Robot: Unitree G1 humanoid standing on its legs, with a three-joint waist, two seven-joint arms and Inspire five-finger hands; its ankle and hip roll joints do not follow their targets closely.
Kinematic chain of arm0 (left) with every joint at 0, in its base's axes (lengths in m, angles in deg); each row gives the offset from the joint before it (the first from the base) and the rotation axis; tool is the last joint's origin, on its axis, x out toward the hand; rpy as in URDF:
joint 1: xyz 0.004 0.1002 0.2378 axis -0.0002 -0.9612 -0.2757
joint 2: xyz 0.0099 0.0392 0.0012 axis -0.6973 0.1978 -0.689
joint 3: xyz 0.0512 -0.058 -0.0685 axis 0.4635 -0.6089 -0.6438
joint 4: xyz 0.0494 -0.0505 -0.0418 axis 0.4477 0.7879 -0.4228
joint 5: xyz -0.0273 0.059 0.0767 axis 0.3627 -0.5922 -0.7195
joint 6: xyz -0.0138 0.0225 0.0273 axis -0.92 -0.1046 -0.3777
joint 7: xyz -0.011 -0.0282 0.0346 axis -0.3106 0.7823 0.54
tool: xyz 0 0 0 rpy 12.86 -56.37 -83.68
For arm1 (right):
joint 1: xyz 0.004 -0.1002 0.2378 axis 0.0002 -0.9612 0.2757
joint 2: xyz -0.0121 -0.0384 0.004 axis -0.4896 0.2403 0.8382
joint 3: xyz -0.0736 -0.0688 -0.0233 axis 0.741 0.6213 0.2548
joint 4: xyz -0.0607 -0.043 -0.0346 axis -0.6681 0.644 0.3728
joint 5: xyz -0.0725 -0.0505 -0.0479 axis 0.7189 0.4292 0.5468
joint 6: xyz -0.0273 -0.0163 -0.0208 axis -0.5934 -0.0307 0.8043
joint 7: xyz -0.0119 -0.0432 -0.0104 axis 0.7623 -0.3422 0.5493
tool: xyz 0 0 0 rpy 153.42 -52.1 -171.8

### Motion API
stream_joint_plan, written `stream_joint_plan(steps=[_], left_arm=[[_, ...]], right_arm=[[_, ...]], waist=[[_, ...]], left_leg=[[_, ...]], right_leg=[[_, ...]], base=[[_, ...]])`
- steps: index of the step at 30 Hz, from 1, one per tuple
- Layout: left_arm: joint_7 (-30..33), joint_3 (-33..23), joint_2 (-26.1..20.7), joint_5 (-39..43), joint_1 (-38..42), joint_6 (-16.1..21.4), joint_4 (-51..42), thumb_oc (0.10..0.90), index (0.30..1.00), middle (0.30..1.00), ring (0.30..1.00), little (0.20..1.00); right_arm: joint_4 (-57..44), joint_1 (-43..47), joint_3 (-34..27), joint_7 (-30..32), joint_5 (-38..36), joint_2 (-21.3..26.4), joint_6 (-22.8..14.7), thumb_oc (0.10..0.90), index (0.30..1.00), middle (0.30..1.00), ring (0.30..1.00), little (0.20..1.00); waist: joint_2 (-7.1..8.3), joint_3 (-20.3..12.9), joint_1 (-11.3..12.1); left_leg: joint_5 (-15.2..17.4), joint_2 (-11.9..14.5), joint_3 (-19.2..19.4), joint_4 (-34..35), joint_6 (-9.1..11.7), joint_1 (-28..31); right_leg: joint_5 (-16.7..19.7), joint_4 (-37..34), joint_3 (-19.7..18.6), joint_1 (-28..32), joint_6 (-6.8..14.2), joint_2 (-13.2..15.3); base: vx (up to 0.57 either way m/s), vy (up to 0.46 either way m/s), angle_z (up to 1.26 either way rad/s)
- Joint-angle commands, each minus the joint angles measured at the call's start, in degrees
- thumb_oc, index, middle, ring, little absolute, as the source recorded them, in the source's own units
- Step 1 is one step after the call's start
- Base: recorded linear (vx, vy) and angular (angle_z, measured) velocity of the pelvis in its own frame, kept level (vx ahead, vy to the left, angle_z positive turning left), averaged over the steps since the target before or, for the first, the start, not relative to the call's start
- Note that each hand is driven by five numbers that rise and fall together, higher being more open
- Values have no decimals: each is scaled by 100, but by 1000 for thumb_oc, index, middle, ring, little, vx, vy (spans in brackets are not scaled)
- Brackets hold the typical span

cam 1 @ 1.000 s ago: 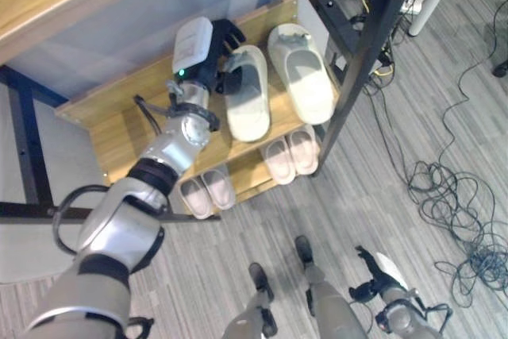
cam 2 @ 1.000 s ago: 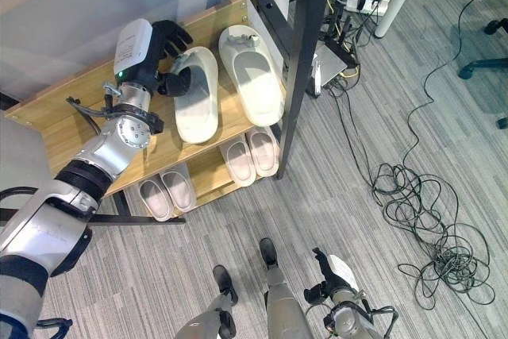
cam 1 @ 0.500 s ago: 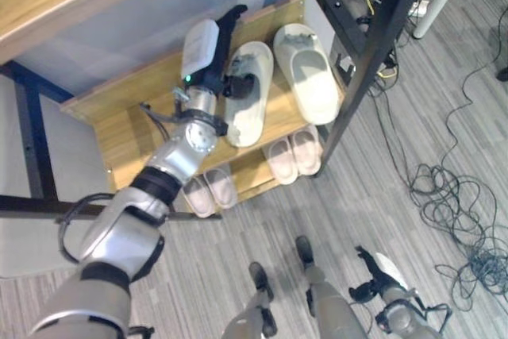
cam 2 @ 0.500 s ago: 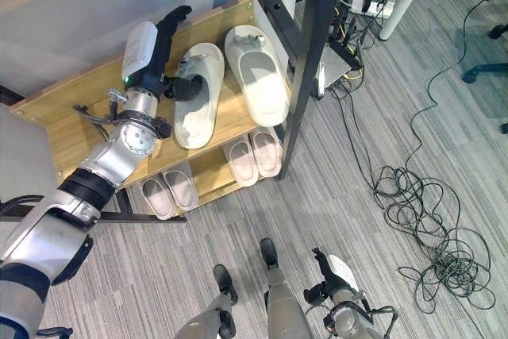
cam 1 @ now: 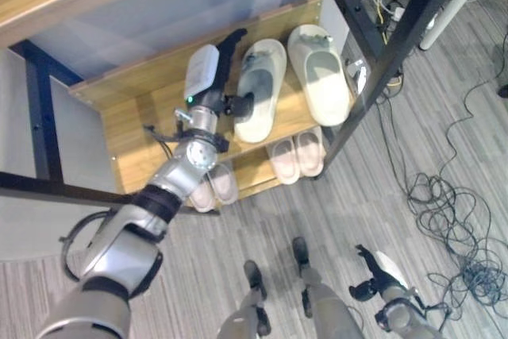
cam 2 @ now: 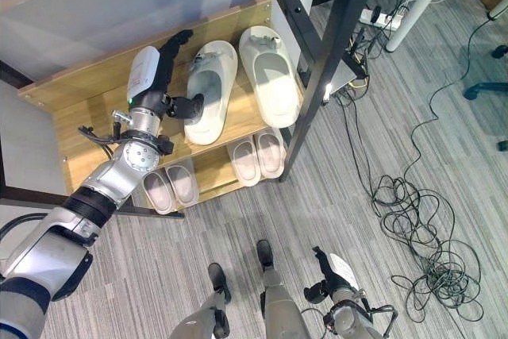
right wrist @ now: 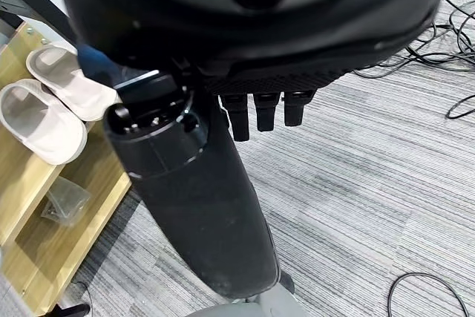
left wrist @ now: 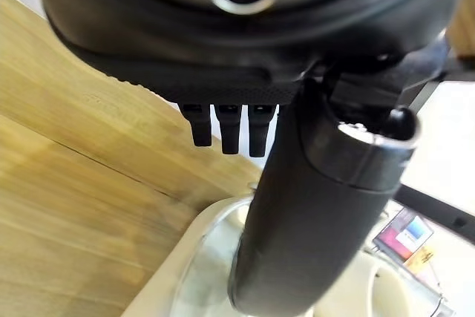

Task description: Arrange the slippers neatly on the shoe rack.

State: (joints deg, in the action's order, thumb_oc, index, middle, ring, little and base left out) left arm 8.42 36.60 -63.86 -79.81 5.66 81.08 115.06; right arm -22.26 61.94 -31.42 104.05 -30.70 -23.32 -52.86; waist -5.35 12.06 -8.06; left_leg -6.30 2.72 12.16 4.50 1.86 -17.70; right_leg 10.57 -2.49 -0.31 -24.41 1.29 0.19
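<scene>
1. Slippers first: you have 2 pale ones on the shoe rack (cam 2: 87, 113), on its upper shelf. The left slipper (cam 2: 208, 91) lies slightly angled, just beside the right slipper (cam 2: 272, 75).
2. Your left hand (cam 2: 163, 69) sits at the left slipper's side, fingers straight, thumb against its edge.
3. Your right hand (cam 2: 329, 275) hangs low over the floor, fingers relaxed, holding nothing.
4. You can see 2 smaller pairs (cam 2: 213, 171) on the lower shelf.
</scene>
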Motion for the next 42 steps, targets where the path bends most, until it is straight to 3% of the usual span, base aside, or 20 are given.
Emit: stream_joint_plan(steps=[1,9,14,18,25,42], left_arm=[[223,-576,22,247,284,490,-207,800,900,900,900,900],[103,-952,167,1301,-235,771,-641,800,900,900,900,900],[-314,-1333,555,2752,-1160,1138,-1252,800,900,900,900,900],[-849,-1340,714,3917,-1759,1145,-1720,800,900,900,900,900],[-1045,-1199,692,3922,-2000,1003,-1838,800,900,900,900,900],[-1225,-659,1296,3931,-2122,836,-1732,800,900,900,900,900]], right_arm=[[-62,-335,-58,161,-89,82,-71,800,900,900,900,900],[-77,-282,-35,116,-58,18,24,800,900,900,900,900],[-198,-245,-119,129,33,-7,129,800,900,900,900,900],[-390,-268,-198,118,83,41,210,800,900,900,900,900],[-355,-251,-164,104,127,46,246,800,900,900,900,900],[-254,-308,-87,174,126,24,344,800,900,900,900,900]], waist=[[151,-549,160],[152,-583,230],[182,-596,302],[186,-625,325],[178,-643,341],[156,-542,284]], left_leg=[[65,55,-387,50,340,-49],[54,56,-424,50,337,8],[60,53,-444,50,333,107],[70,53,-451,50,329,187],[80,44,-454,50,321,196],[84,43,-393,50,291,108]], right_leg=[[-466,-164,490,249,603,431],[-499,-170,544,352,588,426],[-542,-177,578,487,562,413],[-579,-177,582,599,544,405],[-580,-174,595,608,528,405],[-538,-162,523,427,522,423]], base=[[0,0,0],[2,-4,10],[2,2,1],[10,0,8],[-2,0,3],[-1,0,0]])
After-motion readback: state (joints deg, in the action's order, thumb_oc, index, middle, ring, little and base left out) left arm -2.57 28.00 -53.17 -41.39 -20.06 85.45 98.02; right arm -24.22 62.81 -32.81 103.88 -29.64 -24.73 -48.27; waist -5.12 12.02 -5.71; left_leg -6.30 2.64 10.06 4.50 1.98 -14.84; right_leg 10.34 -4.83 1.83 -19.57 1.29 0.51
